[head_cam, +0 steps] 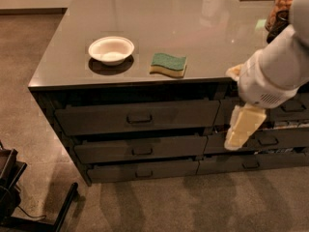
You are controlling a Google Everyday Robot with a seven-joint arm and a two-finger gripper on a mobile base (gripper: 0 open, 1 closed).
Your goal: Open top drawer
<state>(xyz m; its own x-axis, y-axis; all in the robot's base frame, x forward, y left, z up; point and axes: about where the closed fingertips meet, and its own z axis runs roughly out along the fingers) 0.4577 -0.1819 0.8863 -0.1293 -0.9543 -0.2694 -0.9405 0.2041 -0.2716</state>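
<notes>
We see a wide grey counter [159,18] filling most of the scene, with banks of dark drawers under its near edge. The robot's white arm [273,74] reaches in from the right, crossing the counter's near right corner. The top drawer [96,120] lies just under the countertop on the left bank, the tallest front there, with two shallower drawers [106,153] stacked below it. More drawers [285,108] sit to the right, partly hidden by the arm. The gripper [236,141] hangs pointing down in front of those right-hand drawers, just right of the top drawer's right end and well apart from its pull; it is open, and we see nothing held in it. A black stand [12,187] sits on the floor at the near left. On the counter a white bowl [111,50] stands near the edge, with a green and yellow sponge [168,64] to its right. The small loop pull [139,119] sits at the centre of the top drawer, with nothing in front of it.
</notes>
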